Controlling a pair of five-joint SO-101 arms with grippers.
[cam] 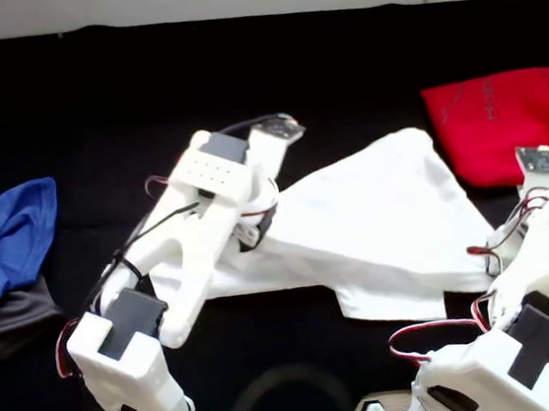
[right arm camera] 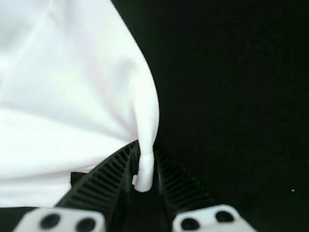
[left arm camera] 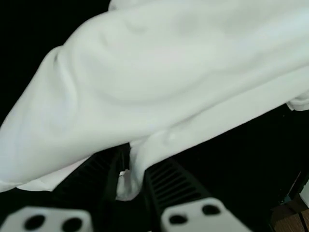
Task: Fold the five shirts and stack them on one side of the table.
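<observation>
While pinched at both ends, the white shirt (cam: 376,224) lies across the middle of the surface (cam: 271,87), long axis running toward the left and right edges. The left gripper (left arm camera: 129,180) is closed on a fold at its left end; the right gripper (right arm camera: 144,175) clamps its right edge, nearest the folded red shirt (cam: 503,125).

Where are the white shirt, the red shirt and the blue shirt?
white shirt (cam: 376,224), high view, middle of the cloth.
red shirt (cam: 504,127), high view, its middle.
blue shirt (cam: 14,230), high view, its middle.
</observation>
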